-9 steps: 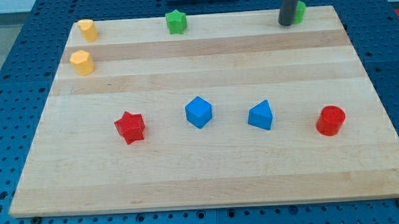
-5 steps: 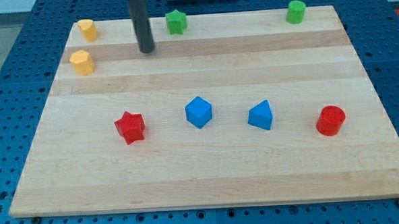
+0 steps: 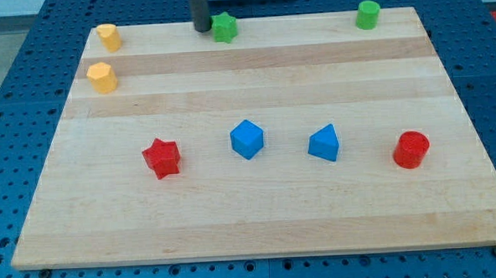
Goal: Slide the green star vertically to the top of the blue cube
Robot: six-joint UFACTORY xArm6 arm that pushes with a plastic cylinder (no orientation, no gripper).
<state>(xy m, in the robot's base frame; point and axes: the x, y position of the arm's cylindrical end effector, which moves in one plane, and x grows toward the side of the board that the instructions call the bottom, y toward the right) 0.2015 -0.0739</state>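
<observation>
The green star (image 3: 224, 27) lies at the view's top edge of the wooden board (image 3: 259, 197), left of centre. The blue cube (image 3: 247, 139) sits in the middle of the board, well below the star and slightly to its right. My tip (image 3: 202, 29) stands just left of the green star, touching or nearly touching its left side. The dark rod rises out of the view's top.
A green cylinder (image 3: 367, 15) is at the top right. Two yellow blocks (image 3: 108, 36) (image 3: 102, 77) are at the top left. A red star (image 3: 162, 157), a blue wedge-like block (image 3: 324, 143) and a red cylinder (image 3: 411, 149) share the cube's row.
My tip moved from the green cylinder at the top right, across to the left, then up to the green star's left side. The star has shifted slightly to the right.
</observation>
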